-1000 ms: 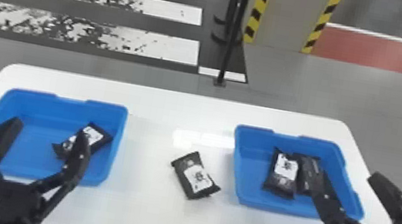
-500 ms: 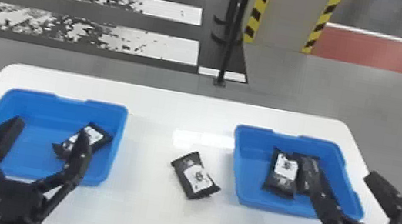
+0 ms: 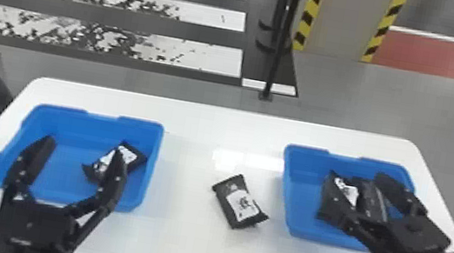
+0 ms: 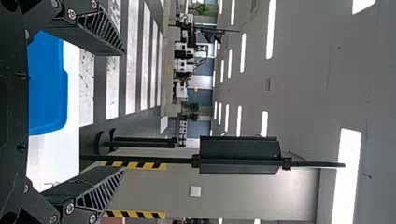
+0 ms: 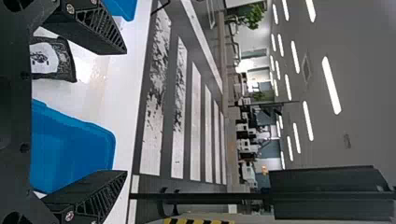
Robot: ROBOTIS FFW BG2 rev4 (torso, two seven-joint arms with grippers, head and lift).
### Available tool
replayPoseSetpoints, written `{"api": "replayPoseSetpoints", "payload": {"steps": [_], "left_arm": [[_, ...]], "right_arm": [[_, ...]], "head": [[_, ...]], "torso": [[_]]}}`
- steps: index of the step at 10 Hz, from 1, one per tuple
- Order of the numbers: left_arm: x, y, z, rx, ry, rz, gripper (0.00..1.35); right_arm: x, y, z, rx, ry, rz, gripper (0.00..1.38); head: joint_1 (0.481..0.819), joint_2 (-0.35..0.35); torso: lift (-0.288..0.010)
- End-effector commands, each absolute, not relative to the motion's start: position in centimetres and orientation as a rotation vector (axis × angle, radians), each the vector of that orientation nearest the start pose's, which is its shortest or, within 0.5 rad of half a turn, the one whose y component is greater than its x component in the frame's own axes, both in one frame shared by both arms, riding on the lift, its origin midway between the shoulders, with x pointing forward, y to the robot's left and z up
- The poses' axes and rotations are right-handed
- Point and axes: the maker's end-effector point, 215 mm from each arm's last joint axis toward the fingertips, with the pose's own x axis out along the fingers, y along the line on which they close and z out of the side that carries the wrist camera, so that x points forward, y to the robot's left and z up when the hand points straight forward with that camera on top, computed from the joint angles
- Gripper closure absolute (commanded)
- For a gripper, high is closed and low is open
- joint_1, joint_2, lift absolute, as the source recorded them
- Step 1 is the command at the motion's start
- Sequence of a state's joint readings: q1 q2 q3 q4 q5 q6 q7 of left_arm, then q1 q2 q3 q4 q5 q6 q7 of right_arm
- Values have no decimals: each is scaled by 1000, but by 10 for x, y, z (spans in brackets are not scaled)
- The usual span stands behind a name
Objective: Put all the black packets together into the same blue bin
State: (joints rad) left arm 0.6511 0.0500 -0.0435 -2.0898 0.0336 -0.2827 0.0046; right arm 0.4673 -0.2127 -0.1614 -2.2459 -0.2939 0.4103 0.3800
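- crosswalk-striped floor [image 3: 142,46] out back, glossy white bench [image 3: 204,124] up front
- sorting's nowhere near done imo: one packet [image 3: 135,156] in the left bin [image 3: 76,123], a loose packet [image 3: 242,203] lying between the bins, a labelled packet [image 3: 346,191] and its dark neighbour [image 3: 374,201] in the right bin [image 3: 296,184]
- right gripper [image 3: 358,181] is over that pair, jaws parted, no grip yet; can't tell if it's touching
- left gripper [image 3: 82,150] by the left bin, jaws wide, nothing held
- looks like a pick-up step; next probably wants careful lining up, then a soft squeeze
- bins: smooth plastic, rounded corners. packets: crinkly pillows, might slip if pinched by an edge
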Motion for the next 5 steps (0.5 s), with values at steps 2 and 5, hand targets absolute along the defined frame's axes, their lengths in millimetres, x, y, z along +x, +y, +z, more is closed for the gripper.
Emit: {"api": "replayPoseSetpoints", "payload": {"steps": [2,5], "left_arm": [[396,208,-293,-26,-146,-56,165],[396,205,-293,-30,-146,-61,165]], "right_arm": [[484,-196,-331,-10,303,479,104],[525,-157,-352,-48,396,637,102]], "head": [[695,-10],[695,44]], "torso": [[-110],[-110]]}}
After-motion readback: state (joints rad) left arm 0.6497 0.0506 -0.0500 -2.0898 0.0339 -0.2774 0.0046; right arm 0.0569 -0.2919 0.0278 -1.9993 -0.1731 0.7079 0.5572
